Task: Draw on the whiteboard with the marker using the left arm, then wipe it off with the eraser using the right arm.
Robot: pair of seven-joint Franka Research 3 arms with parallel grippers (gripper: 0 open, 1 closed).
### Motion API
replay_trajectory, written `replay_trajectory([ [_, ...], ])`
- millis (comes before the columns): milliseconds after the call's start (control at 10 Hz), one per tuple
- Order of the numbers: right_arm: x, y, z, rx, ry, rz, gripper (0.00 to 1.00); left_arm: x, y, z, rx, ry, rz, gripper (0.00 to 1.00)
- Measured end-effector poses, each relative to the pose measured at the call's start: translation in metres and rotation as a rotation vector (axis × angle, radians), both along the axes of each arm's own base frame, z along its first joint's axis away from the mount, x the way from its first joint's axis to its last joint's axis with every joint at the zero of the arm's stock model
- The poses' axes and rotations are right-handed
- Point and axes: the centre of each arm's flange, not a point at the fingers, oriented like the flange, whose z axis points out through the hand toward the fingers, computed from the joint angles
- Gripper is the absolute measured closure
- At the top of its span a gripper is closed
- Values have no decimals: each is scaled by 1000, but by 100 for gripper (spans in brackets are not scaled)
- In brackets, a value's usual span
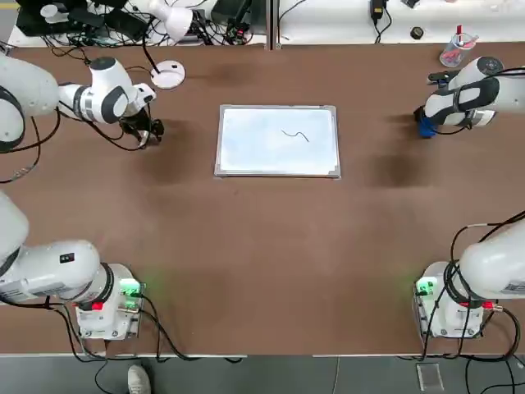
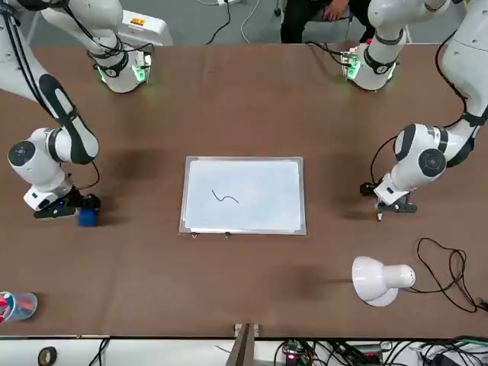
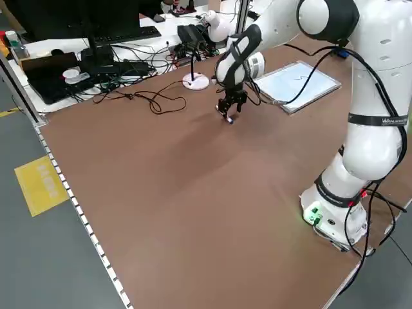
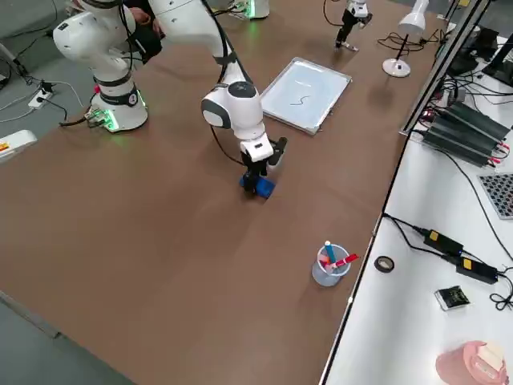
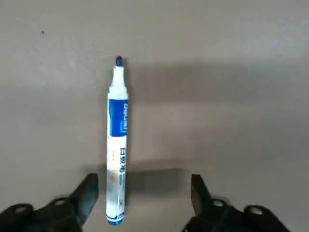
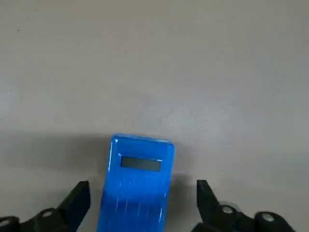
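Lying flat on the table between the spread fingers of the left tool (image 5: 140, 203), the marker (image 5: 117, 145) touches neither of them: the tool stands open around it with a clear gap on each side, so the pen rests on its own weight. Its uncapped tip points away from the tool, and its butt end sits closer to one finger than the other. A short dark squiggle (image 1: 295, 135) shows on the whiteboard (image 1: 277, 140), which lies well apart from this tool, toward the middle of the table. My reading is that the drawing half of the job is finished and the pen has been parked off to the side so the board is free for wiping.

Over on the other side, the right tool (image 6: 142, 208) hangs low over the eraser (image 6: 137, 181) with its fingers also spread wide, one on each flank of the blue block and not yet touching it. The eraser lies directly under and between those fingers, well apart from the board. That straddle looks like the set-up for a pinch across the block's narrow width, the firmer way to hold it for rubbing. The squiggle is small, so a short pass should be enough.
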Motion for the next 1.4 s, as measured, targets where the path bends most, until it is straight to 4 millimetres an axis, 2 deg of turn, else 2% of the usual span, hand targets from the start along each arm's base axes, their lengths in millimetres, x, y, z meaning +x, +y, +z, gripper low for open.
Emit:
replay_trajectory([
  [200,0,0,-1,-2,-16,0,3,3,-1,3,-1,-8,-1,2],
  [400,0,0,-7,-3,-21,0,3,11,-1,13,-2,-33,0,1],
  [600,-1,0,-13,-3,-20,0,3,32,1,43,13,-53,5,1],
  [700,-2,0,-14,-3,-19,0,8,46,1,69,28,-50,7,1],
  [800,-1,0,-14,-3,-20,0,18,61,0,102,44,-47,8,1],
  [900,-1,0,-14,-3,-20,0,30,72,-2,136,58,-45,8,1],
  [1100,-1,0,-14,-3,-20,-2,44,89,-3,211,81,-67,18,1],
  [1200,-1,0,-13,-2,-20,-5,44,94,-1,245,89,-92,28,1],
  [1400,-1,1,-13,4,-20,-25,44,96,4,301,101,-131,46,1],
])
